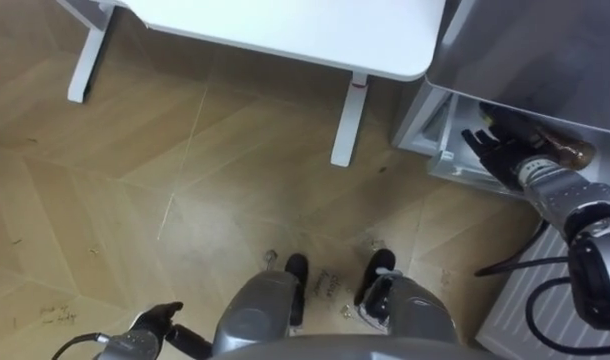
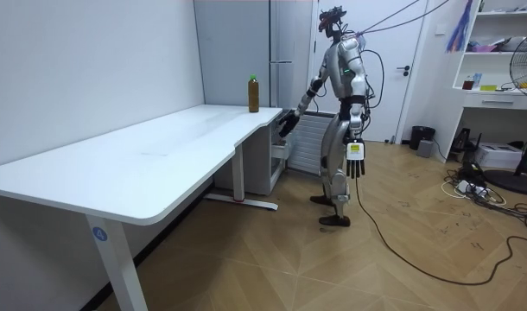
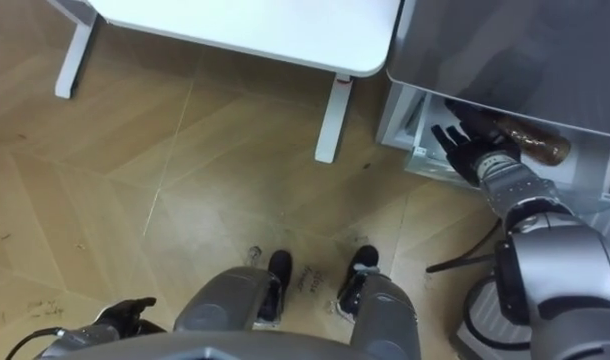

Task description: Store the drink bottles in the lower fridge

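Observation:
A brown bottle (image 1: 563, 150) lies on its side in the open lower compartment (image 1: 432, 135) of the grey fridge (image 1: 545, 50) at my right. My right hand (image 1: 493, 150) reaches into that compartment, open, with its dark fingers straight and spread, just in front of the bottle. I cannot tell whether it touches the bottle. A second brown bottle with a green cap (image 2: 254, 93) stands upright on the white table (image 2: 160, 147), at the end nearest the fridge. My left hand (image 1: 157, 318) hangs low at my side, fingers relaxed and holding nothing.
I stand on the wooden floor in front of the table's end and the fridge. A white table leg (image 1: 347, 120) stands just left of the fridge. A white ribbed panel (image 1: 515, 310) stands upright to my right. Shelves and cables (image 2: 479, 181) sit far behind me.

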